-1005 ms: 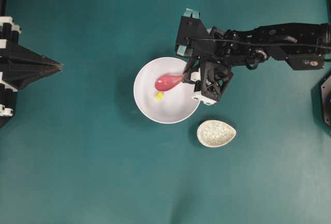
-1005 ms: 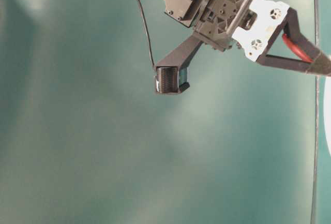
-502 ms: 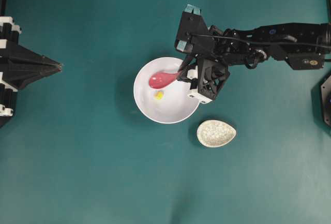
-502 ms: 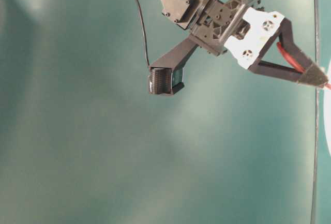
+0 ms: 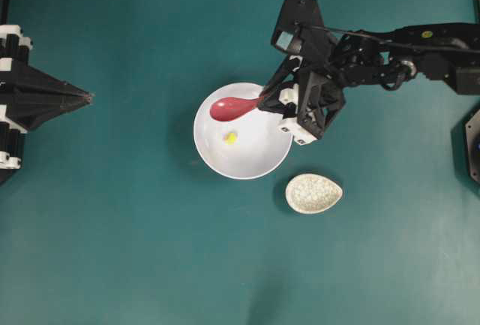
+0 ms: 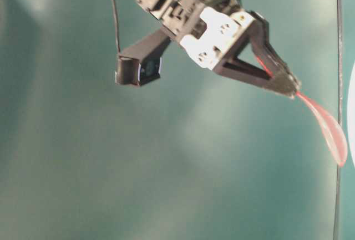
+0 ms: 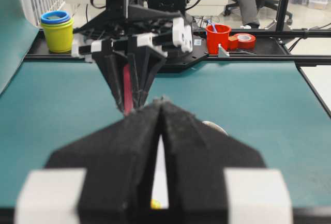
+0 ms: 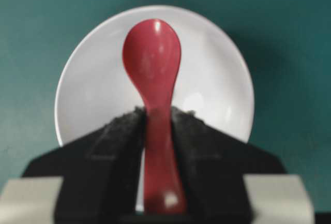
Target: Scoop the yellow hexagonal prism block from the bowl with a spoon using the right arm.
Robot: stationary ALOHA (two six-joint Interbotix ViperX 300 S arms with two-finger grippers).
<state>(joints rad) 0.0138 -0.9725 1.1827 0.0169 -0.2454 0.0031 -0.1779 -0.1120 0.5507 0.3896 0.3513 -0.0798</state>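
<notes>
The white bowl (image 5: 255,158) sits mid-table with the tiny yellow hexagonal prism block (image 5: 231,138) lying loose inside it. My right gripper (image 5: 264,102) is shut on the handle of the pink-red spoon (image 5: 225,107). The scoop hangs over the bowl's upper left part, apart from the block and with nothing in it. In the right wrist view the spoon (image 8: 152,53) points out over the bowl (image 8: 217,79) from the gripper (image 8: 156,113), and the block is hidden. My left gripper (image 5: 88,97) rests at the left edge, shut and holding nothing.
A small speckled egg-shaped dish (image 5: 313,194) lies just below and right of the bowl. The right arm's camera bracket (image 5: 294,13) juts above the bowl. Beyond the table's far edge stand stacked yellow and blue cups (image 7: 58,27) and a red cup (image 7: 221,35).
The right gripper rose and swung away from the block, carrying the spoon's scoop up and left toward the bowl's rim. The block stayed where it was. The left arm did not move.
</notes>
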